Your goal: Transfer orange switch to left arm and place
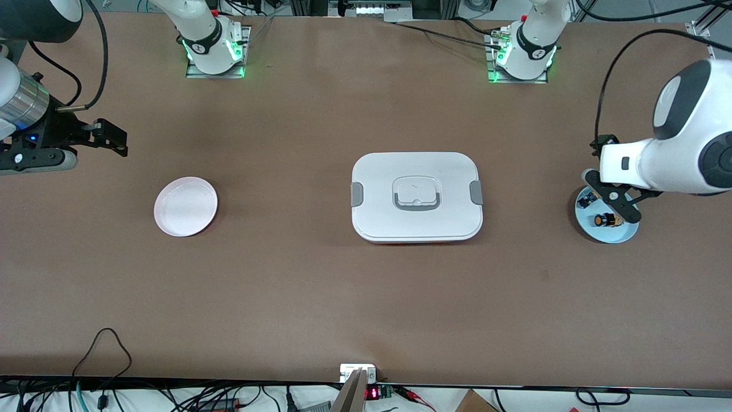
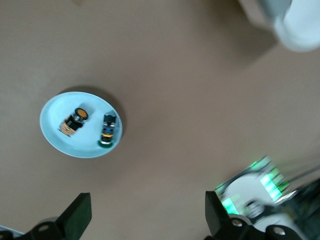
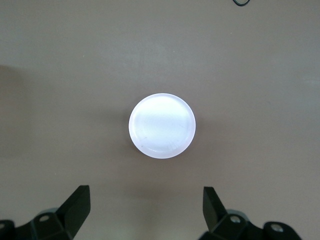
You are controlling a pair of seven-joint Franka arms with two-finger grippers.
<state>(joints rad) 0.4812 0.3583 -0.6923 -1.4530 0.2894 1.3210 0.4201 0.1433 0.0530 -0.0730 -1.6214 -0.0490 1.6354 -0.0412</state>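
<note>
I see the tiny black cylindrical push-button switch with an orange cap (image 2: pixel 75 120) lying on its side on a pale blue round plate (image 1: pixel 623 233) at the left arm's end of the surface, beside a second small black part with a green tip (image 2: pixel 107 131). The large white rounded-rectangular plastic box with grey side clips (image 1: pixel 417 197) sits lid-on at mid-surface, its recessed grey-edged handle facing up, well apart from the switch.

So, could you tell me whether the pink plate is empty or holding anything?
Empty. The pink plate shows only a bare surface in the right wrist view, and nothing lies on it in the front view either.
</note>
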